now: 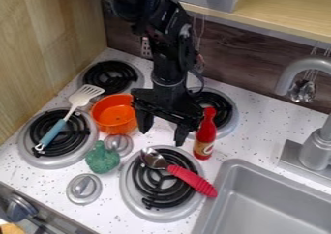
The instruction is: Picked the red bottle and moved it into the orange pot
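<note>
A black gripper (163, 137) is hanging near the frame's centre, its jaws standing wide apart and holding nothing. A glossy red bottle (205, 131) is standing upright just to their right on the speckled counter (262, 126). Grasping well is probably calling for shifting right, straddling the rounded body squarely and closing gently, clearing the red-handled metal spoon (192, 180). A smooth, round orange pot (115, 116) is sitting left of centre, opening upward.

The sink (273, 199) at five o'clock looks like smooth metal, the bottle (206, 134) like glossy plastic.
</note>
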Tool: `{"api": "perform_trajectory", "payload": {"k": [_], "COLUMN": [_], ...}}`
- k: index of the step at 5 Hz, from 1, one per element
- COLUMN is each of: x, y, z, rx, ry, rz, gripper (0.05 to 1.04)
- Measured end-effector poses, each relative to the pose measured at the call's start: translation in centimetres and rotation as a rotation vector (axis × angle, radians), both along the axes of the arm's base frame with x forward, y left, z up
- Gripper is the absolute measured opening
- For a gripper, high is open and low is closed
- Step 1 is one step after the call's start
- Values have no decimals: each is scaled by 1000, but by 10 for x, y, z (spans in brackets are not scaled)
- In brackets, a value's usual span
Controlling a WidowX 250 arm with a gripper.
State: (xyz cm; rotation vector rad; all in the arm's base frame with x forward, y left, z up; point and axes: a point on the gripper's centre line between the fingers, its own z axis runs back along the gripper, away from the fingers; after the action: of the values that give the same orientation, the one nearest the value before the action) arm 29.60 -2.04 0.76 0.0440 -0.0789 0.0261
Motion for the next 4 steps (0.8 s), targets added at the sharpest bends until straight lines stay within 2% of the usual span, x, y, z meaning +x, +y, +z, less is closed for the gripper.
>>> {"api": "perform_trajectory", "payload": {"k": [1, 2, 3, 4], "x": [-3, 1, 5, 7], "y": [0, -13, -23, -35], "z": [-8, -12, -11, -2], "rx": [2, 3, 28, 58], "ry": [23, -11, -51, -94], "rz": [3, -6, -35, -55], "gripper": [999, 999, 999, 999]}}
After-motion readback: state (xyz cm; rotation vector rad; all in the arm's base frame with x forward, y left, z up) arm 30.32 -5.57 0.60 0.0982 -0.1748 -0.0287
